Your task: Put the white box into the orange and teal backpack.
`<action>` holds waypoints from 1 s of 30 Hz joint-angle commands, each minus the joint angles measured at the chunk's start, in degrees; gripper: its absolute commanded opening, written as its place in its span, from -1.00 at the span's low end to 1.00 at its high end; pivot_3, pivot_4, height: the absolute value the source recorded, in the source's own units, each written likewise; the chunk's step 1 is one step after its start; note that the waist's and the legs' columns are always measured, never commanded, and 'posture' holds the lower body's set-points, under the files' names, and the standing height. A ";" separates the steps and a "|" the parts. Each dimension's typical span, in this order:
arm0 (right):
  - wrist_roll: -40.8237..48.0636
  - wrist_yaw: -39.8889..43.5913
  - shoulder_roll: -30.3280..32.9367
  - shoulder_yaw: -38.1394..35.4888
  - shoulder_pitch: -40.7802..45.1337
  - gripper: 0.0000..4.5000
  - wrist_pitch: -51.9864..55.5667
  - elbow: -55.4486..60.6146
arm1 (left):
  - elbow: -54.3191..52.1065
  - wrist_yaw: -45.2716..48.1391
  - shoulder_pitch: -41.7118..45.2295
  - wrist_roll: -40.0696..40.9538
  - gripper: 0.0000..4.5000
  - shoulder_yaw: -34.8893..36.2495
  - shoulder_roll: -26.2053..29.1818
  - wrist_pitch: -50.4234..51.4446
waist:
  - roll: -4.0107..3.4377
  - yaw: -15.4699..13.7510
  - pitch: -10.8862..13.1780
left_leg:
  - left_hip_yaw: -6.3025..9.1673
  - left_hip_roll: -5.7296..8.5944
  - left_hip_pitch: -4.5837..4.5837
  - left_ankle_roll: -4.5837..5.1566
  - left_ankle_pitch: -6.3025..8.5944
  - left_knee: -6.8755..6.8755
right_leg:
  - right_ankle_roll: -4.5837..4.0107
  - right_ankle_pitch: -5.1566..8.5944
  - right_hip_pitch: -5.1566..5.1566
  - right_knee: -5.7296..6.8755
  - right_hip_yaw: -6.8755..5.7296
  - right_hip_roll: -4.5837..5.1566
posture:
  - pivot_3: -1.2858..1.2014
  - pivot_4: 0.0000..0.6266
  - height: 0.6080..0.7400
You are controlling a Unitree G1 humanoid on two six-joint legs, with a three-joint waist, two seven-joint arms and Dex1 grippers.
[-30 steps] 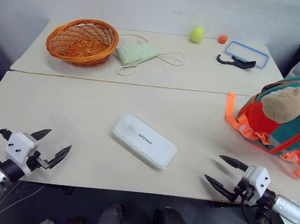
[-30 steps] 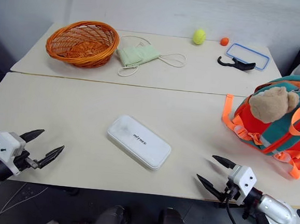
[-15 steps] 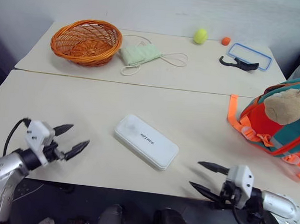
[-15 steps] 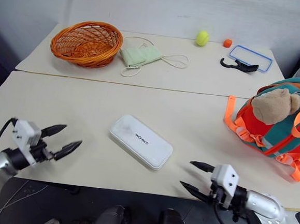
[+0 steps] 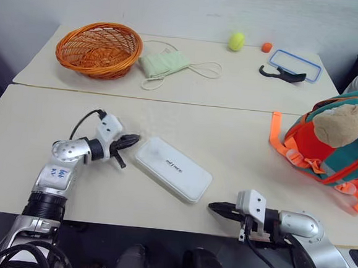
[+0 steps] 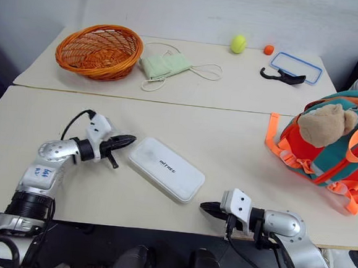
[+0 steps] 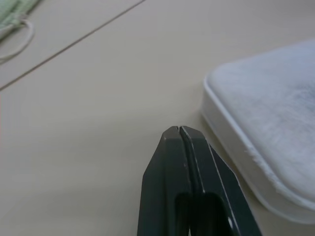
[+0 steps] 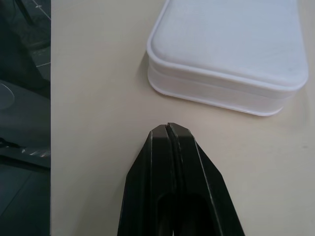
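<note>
The white box (image 5: 173, 169) lies flat and slanted in the middle of the near table, small dark lettering on its lid. My left gripper (image 5: 132, 140) is shut, its tip just short of the box's left end (image 7: 256, 147), with nothing in it. My right gripper (image 5: 213, 206) is shut too, empty, pointing at the box's near right corner (image 8: 221, 54) from a small gap away. The orange and teal backpack (image 5: 336, 149) with a tan plush bear stands at the table's right edge.
On the far table sit a woven orange basket (image 5: 99, 48), a pale green pouch with cords (image 5: 166, 64), a yellow-green ball (image 5: 236, 41), a small orange ball (image 5: 266, 47), a blue-rimmed clear lid (image 5: 295, 64) and a black hook-shaped piece (image 5: 282, 74). The near table's front edge (image 5: 159, 225) runs close under my right gripper.
Both grippers have shut. The left one swung in from the table's left front to the box's left end; the right one moved left toward the box's near right corner.
</note>
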State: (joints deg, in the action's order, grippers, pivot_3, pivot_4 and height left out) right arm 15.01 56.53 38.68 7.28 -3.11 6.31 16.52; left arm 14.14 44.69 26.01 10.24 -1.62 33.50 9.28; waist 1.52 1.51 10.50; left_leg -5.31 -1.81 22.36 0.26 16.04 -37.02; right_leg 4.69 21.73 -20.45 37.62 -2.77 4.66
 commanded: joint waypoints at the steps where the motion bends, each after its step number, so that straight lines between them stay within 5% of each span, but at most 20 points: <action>1: -0.68 -1.27 -0.51 -0.24 1.11 -1.00 0.05 0.37 | -0.93 1.15 -0.05 -0.67 -0.98 -0.48 -0.28 -1.41 | 0.00 -0.09 0.00 | 0.00 0.00 0.00 0.00 0.00 -0.02 | 0.00 0.00 0.00 0.00 0.00 0.00 | 0.03 -0.52 1.00; 23: -2.18 0.34 0.54 -5.95 14.10 -1.00 -4.31 -17.27 | -27.54 5.84 -18.65 11.77 -0.98 4.82 1.48 13.71 | -0.04 0.02 0.02 | 0.02 0.01 -0.01 0.07 0.03 -0.08 | 0.00 0.00 0.05 0.03 0.05 0.08 | 0.03 -0.52 1.00; 25: -1.49 0.10 0.64 -6.89 14.54 -1.00 -2.73 -18.37 | -28.93 6.22 -19.82 17.50 -0.98 8.30 4.07 23.60 | -0.04 0.03 0.02 | 0.03 0.01 -0.01 0.08 0.04 -0.08 | 0.00 0.00 0.05 0.03 0.04 0.08 | 0.03 -0.52 1.00; 30: -1.75 0.67 2.26 -8.66 15.63 -1.00 -2.31 -21.86 | -25.97 2.46 -17.76 32.08 -0.46 21.48 5.16 39.40 | -0.06 0.08 0.03 | 0.06 -0.02 -0.01 0.07 0.03 -0.06 | 0.00 0.00 0.04 0.04 0.03 0.08 | 0.03 -0.52 1.00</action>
State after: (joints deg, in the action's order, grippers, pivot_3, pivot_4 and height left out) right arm 12.92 56.84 39.47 0.75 12.03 4.63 -4.88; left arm -12.12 48.61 7.16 36.98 15.56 38.44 44.11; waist 1.46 1.59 10.53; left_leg -5.25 -1.83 22.35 0.33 16.08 -37.09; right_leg 4.69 21.73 -20.40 37.66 -2.74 4.75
